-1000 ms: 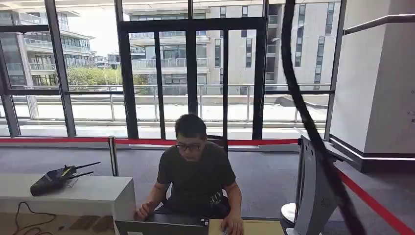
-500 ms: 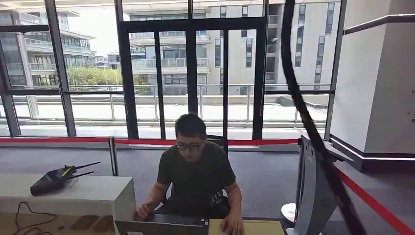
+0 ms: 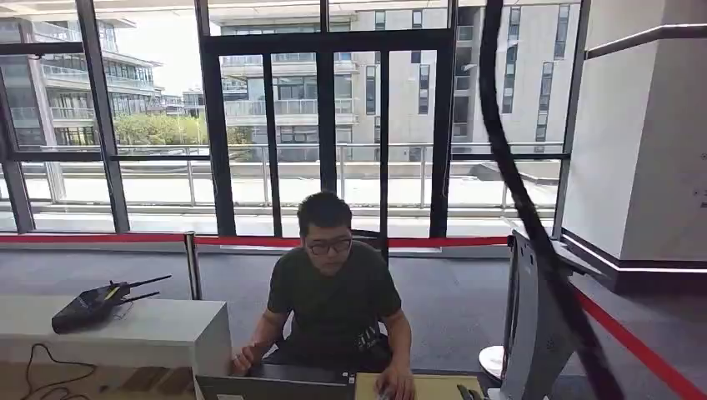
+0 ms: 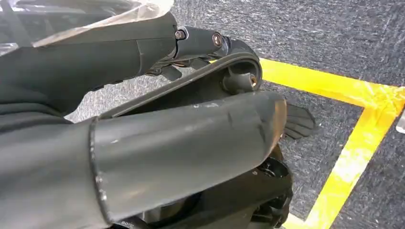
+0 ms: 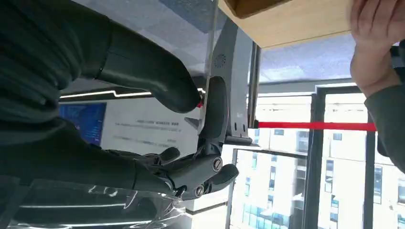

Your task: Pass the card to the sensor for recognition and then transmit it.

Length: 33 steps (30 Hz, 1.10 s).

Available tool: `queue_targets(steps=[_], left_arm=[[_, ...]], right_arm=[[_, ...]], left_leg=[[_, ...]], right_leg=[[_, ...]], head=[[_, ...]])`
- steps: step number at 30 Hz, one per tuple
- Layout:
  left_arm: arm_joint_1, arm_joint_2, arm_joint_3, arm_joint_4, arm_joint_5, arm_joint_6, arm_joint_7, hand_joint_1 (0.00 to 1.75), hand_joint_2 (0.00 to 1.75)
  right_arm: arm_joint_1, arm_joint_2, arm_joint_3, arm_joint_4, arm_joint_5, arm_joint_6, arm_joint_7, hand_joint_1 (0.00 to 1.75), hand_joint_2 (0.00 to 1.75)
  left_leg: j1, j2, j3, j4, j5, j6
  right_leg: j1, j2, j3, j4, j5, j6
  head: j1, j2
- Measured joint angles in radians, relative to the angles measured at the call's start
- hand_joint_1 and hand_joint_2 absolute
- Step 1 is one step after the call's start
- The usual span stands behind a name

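- Head view: a person point(image 3: 336, 304) sits dead centre, low at six o'clock, both hands down by a laptop point(image 3: 275, 387) on a wooden desk point(image 3: 433, 387).
- Out at eight o'clock we have a white counter point(image 3: 142, 333) with a black antenna device point(image 3: 92, 304) lying on it.
- At four o'clock stands a grey upright panel point(image 3: 534, 333), which may be the sensor, though we cannot be sure. A red belt barrier point(image 3: 450, 242) runs behind it, and a black cable point(image 3: 517, 192) cuts across the glass doors.
- Left wrist view: the left hand point(image 4: 191, 133) hangs over grey carpet point(image 4: 334, 43) marked with yellow tape point(image 4: 353, 157). We cannot tell whether its fingers are apart or closed.
- Right wrist view: the right hand point(image 5: 191, 124) pinches the card point(image 5: 210, 47) between thumb and a finger. The card is thin, seen edge-on, and held up just in front of the grey panel. A person's hand point(image 5: 377, 43) rests at the desk edge nearby.
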Motion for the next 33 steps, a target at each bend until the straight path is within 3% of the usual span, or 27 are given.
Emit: queue_targets(steps=[7,18,33], left_arm=[[-0.002,-0.002,-0.01,0.0,0.001,0.009,-0.003,0.0,0.0],[-0.004,-0.009,-0.017,0.0,0.006,0.015,-0.007,0.0,0.0],[-0.005,-0.01,-0.023,0.0,0.004,0.01,-0.011,0.0,0.0]], right_arm=[[-0.07,0.026,0.01,0.011,0.016,0.043,0.019,1.75,1.75],[-0.127,0.072,0.032,0.053,0.024,0.042,0.029,1.75,1.75],[-0.144,0.088,0.059,0.092,0.024,0.042,0.017,1.75,1.75]], left_leg=[[0.001,0.0,0.0,0.0,0.0,0.0],[0.001,0.0,0.0,0.0,0.0,0.0],[0.001,0.0,0.0,0.0,0.0,0.0]], right_leg=[[0.001,0.0,0.0,0.0,0.0,0.0],[0.001,0.0,0.0,0.0,0.0,0.0],[0.001,0.0,0.0,0.0,0.0,0.0]], head=[[0.0,0.0],[0.0,0.0],[0.0,0.0]])
